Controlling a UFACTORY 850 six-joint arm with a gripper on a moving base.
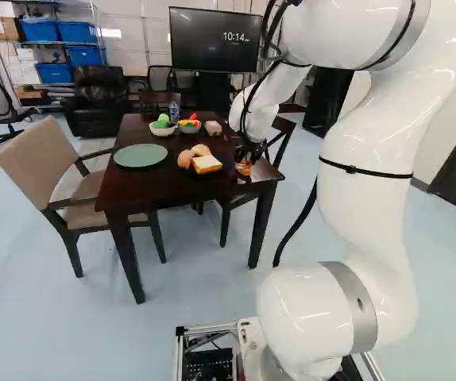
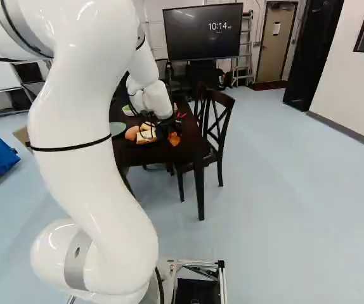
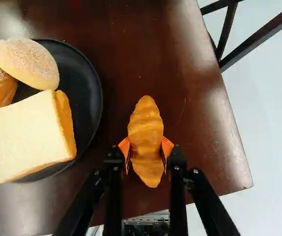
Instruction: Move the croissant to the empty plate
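Since a mid-body hold should balance the carry, I have my black two-fingered tool (image 3: 146, 146) clamped on the golden-brown croissant (image 3: 146, 129), near right at the dark wooden surface (image 3: 190, 98); the round pale-green plate (image 1: 141, 155) sits left.

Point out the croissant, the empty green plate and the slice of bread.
Croissant (image 3: 146, 129): wrist view, middle of its ridged top.
Green plate (image 1: 141, 155): left base view, its bare face.
Slice of bread (image 3: 27, 133): wrist view, its pale flat face.
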